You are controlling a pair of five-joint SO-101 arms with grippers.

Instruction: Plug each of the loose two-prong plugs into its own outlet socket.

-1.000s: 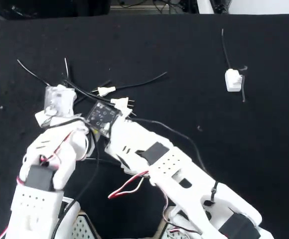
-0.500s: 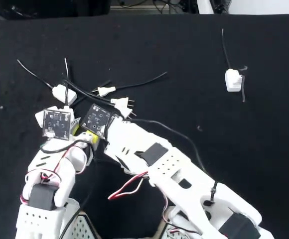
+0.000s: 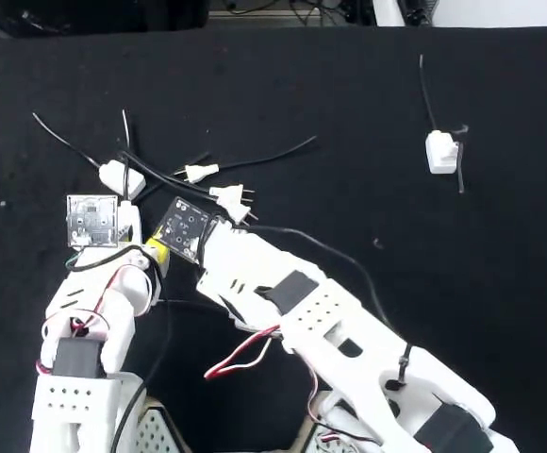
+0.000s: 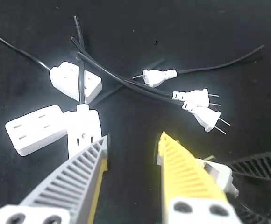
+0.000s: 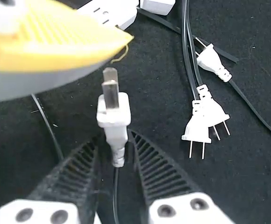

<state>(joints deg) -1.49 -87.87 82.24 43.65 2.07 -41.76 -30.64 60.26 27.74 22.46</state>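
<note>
On a black table point(image 3: 349, 94), the right gripper point(image 5: 114, 138) clamps 1 plug point(image 5: 112, 109) prongs-forward for insertion, the left gripper point(image 4: 133, 137) spread empty near the outlet sockets point(image 4: 32, 129).

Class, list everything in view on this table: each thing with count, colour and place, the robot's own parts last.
loose plugs: three, white on black cables, lying side by side near the sockets.
held plug: one, white, clamped by its body, prongs outward.
outlet sockets: three, white, clustered left of the plugs.
white block: one, on a black cable, alone at far right.
table: one, black covering.
left gripper: one, grey and yellow fingers, open, empty.
right gripper: one, black fingers, shut on held plug.
</note>
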